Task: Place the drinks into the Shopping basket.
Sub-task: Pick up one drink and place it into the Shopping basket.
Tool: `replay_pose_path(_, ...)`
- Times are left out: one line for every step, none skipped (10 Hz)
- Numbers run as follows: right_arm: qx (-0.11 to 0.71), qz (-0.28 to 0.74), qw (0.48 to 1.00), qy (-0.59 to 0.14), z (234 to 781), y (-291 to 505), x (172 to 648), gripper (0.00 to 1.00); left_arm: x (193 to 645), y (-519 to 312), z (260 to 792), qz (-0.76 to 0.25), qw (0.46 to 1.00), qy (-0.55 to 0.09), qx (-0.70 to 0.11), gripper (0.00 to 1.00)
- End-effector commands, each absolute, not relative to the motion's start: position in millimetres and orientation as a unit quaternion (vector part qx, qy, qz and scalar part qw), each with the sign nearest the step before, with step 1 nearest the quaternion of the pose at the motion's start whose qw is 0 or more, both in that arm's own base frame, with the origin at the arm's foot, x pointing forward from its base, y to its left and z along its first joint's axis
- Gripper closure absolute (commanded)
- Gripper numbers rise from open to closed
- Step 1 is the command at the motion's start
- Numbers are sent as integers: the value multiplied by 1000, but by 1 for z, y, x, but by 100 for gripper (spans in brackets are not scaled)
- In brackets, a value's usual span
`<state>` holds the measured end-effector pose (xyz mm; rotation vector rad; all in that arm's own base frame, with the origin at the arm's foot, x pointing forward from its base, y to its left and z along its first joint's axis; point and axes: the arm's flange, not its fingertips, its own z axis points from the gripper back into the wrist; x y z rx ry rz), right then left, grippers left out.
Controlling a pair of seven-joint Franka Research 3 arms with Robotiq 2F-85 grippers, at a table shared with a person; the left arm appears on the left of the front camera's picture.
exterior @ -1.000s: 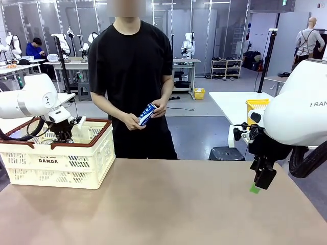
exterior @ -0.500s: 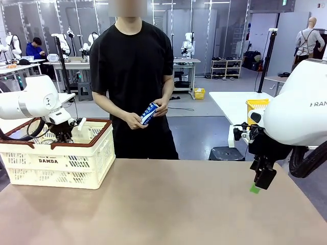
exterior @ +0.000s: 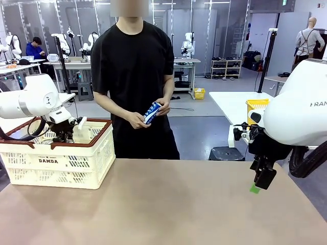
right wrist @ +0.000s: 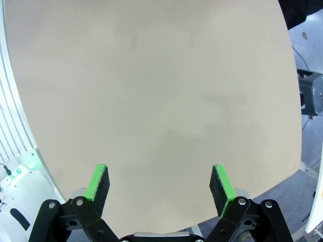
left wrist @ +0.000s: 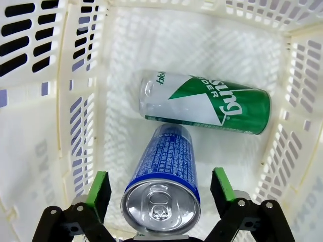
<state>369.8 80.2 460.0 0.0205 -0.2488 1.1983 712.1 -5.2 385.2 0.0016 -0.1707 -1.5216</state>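
Left wrist view looks down into the Shopping basket (left wrist: pixel 45 151), where the left hand (left wrist: pixel 160 189) has its green pads (left wrist: pixel 99 187) spread apart on either side of a blue can (left wrist: pixel 164 181), clear of its sides, so the can looks let go and seems to lean upright with its silver top toward the camera. Just beyond it, touching or nearly so, a green can (left wrist: pixel 207 103) lies on its side on the basket floor. In the front view the left hand (exterior: pixel 62 137) sits low inside the basket (exterior: pixel 56 162) at the bench's (exterior: pixel 168 204) left end, while the person (exterior: pixel 134 76) across holds another blue-and-white can (exterior: pixel 152 112) in both hands. The right hand (exterior: pixel 263 177) hangs with pads apart and nothing between them over the bench's right side. The risk I see: lifting out crookedly could let a pad clip the leaning can and knock it over onto the green one.
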Motion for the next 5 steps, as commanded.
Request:
replay_pose_path(6, 562, 819, -114, 461, 81, 370, 0, 709, -1, 393, -695, 714, -83, -13, 0)
replay_pose_path(6, 562, 819, -114, 461, 81, 370, 0, 706, 0, 396, -692, 717, -79, -20, 0)
replay_pose_path(6, 562, 819, -114, 461, 81, 370, 0, 712, -5, 388, -688, 721, -78, 2, 0)
replay_pose_path(6, 562, 819, -114, 461, 81, 370, 0, 712, -5, 388, -688, 721, -78, 2, 0)
replay_pose_path(6, 562, 819, -114, 461, 81, 370, 0, 712, -5, 388, -688, 721, -78, 2, 0)
